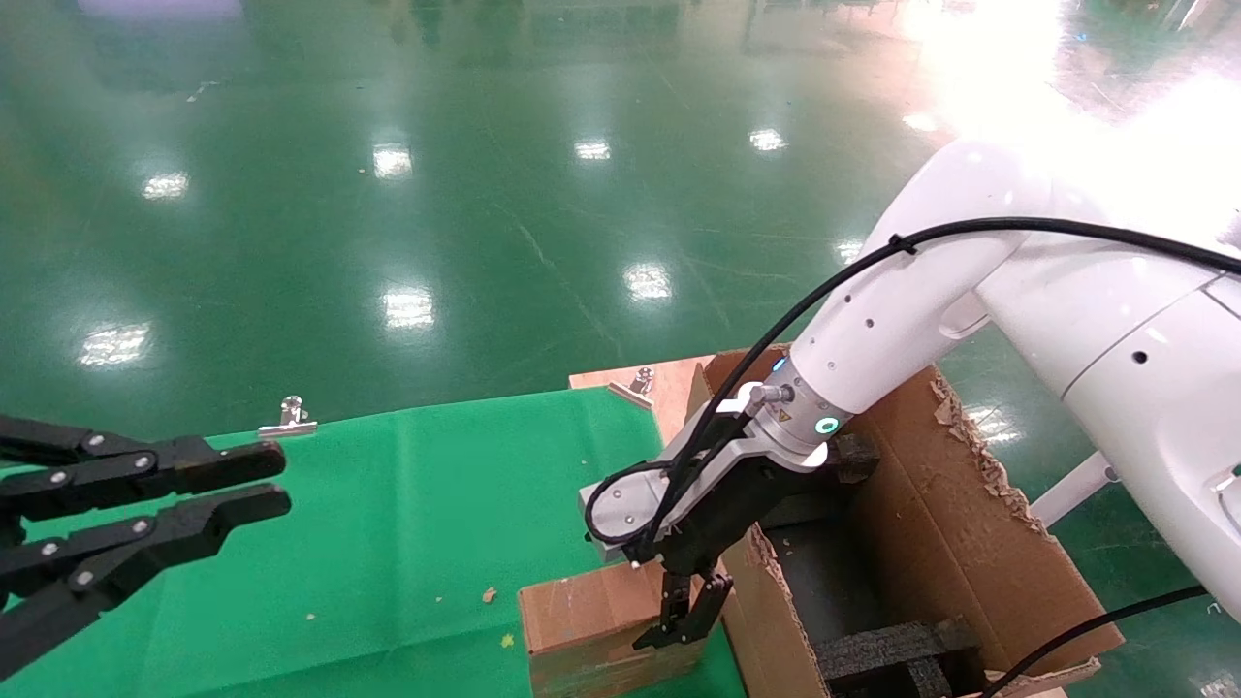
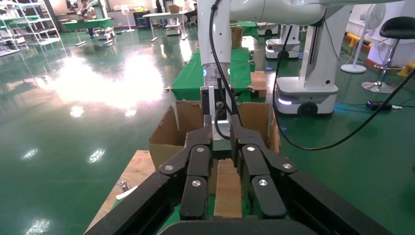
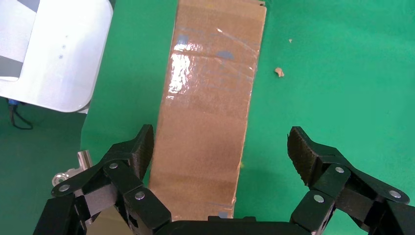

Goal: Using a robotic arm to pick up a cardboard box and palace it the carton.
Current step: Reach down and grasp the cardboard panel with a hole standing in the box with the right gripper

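Note:
The small flat cardboard box lies on the green cloth at the table's near edge, just left of the carton. The white robotic arm's right gripper points down over the box's right end, open. In the right wrist view the box with its shiny taped seam lies between the spread fingers, nearer to one of them and touching neither; the right gripper holds nothing. The carton has ragged flaps and black foam inside. The all-black left gripper is parked at the left, slightly open and empty.
Green cloth covers the table, with small cardboard crumbs on it. Metal clips hold its far edge, on a wooden board. In the left wrist view the carton stands beyond the box. A shiny green floor lies all around.

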Robot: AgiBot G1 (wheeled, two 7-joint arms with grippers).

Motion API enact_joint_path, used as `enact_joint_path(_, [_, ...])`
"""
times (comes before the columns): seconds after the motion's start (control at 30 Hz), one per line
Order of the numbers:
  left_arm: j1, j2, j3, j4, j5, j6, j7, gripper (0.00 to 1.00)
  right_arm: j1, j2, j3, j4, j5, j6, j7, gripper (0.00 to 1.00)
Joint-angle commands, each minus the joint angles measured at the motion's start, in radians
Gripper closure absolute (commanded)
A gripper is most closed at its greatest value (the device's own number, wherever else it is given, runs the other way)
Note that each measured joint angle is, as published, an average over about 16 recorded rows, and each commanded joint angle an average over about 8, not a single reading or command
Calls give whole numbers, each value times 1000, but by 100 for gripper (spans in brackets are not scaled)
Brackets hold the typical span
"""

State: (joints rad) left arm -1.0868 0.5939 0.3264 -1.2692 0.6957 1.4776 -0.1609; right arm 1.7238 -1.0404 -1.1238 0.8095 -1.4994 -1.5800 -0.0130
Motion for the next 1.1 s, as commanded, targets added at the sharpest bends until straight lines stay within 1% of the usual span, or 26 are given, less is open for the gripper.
enact_joint_path(0.03, [0, 0, 0, 0, 0, 0, 0, 0, -2, 2, 4, 2, 1, 0, 1, 100])
enact_joint_path(1.1, [0, 0, 0, 0, 0, 0, 0, 0, -12, 11, 17, 9, 8, 5, 8, 100])
